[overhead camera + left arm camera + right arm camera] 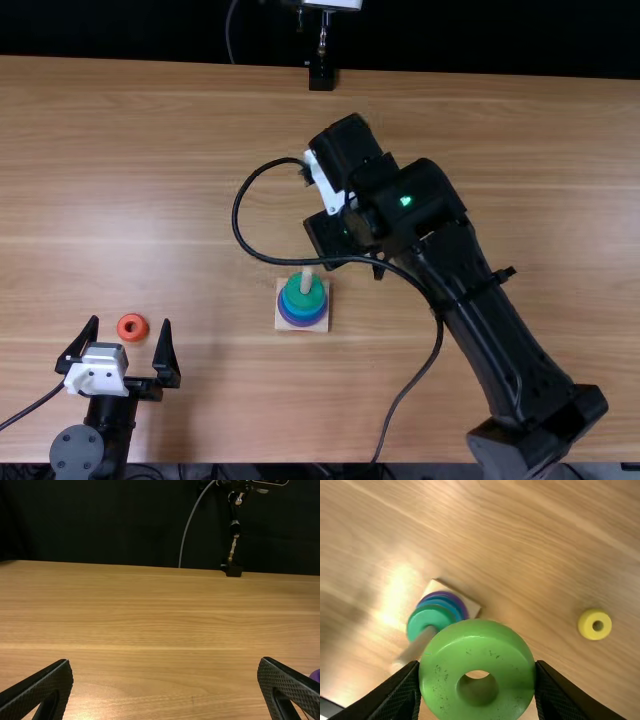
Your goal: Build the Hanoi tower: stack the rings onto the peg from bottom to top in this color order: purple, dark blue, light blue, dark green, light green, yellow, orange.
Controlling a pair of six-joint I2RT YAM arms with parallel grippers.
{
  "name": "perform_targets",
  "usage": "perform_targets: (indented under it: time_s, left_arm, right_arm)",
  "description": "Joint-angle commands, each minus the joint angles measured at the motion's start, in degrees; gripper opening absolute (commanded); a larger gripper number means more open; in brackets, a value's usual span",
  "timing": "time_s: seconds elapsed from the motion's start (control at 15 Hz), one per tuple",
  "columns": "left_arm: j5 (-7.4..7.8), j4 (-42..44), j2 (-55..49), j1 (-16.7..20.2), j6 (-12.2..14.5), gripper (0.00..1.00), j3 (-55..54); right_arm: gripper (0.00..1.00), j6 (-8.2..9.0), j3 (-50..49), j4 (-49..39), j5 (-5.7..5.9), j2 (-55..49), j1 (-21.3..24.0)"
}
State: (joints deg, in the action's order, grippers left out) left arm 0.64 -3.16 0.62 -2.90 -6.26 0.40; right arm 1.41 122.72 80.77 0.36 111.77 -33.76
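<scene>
My right gripper is partly hidden beneath its arm beside the tower. In the right wrist view, that gripper is shut on the light green ring. Behind this ring stands the wooden base with the peg, carrying the purple ring, a blue ring and the dark green ring on top. A yellow ring lies on the table apart from them. My left gripper is open near the orange ring; the left wrist view shows this gripper with its fingers wide apart.
The right arm's black cable loops over the table behind the peg's tip. A black stand sits at the table's far edge. Wooden table surface extends left of the tower.
</scene>
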Motion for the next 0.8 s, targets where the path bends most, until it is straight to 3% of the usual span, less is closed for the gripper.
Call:
perform_targets:
  time_s: [0.0,0.27,0.4,0.73]
  left_arm:
    - [0.83,-2.1,-0.6,0.4,0.3,1.0,-0.4]
    - [0.83,-2.1,-0.6,0.4,0.3,1.0,-0.4]
    - [0.83,-2.1,-0.6,0.4,0.3,1.0,-0.4]
    - [0.83,-2.1,-0.6,0.4,0.3,1.0,-0.4]
  right_arm:
    - [0.0,0.17,1.7,0.1,-0.36,-0.6,-1.5]
    - [0.0,0.49,1.6,0.2,-0.78,-0.6,-3.9]
    - [0.0,4.07,1.6,0.2,-0.78,-0.6,-4.7]
    - [0.0,4.39,0.9,0.3,-0.78,-0.7,-6.7]
